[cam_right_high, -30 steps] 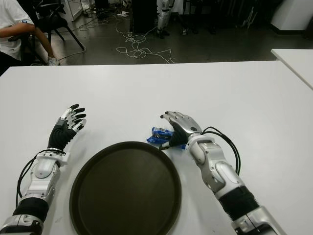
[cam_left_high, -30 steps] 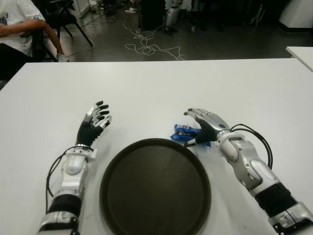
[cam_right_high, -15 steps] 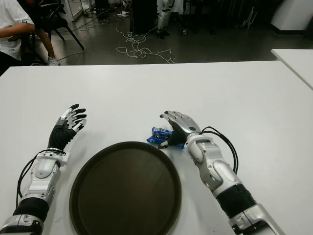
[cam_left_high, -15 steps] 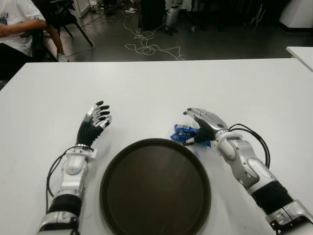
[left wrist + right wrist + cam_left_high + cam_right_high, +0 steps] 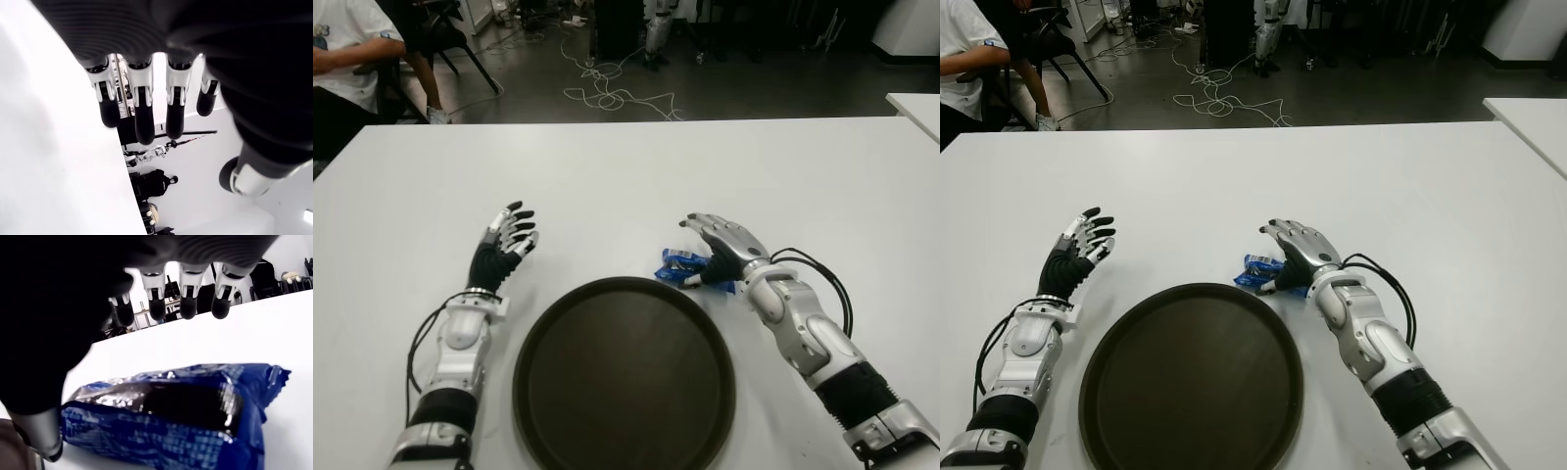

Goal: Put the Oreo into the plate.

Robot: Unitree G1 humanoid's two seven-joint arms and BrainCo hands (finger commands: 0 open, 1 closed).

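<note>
The blue foil Oreo packet is not yet grasped beneath the spread right robot hand, outside the empty round dark plate; the left robot hand, spread, holds nothing.

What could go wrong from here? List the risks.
The right hand is spread above the Oreo pack, not gripping, so closing could skid the glossy wrapper. The pack lies just beyond the plate rim, so a low carry might catch that edge.

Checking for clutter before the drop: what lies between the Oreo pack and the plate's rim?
Only a narrow strip of bare white table, seen in both eye views; the Oreo pack lies just beyond the plate.
</note>
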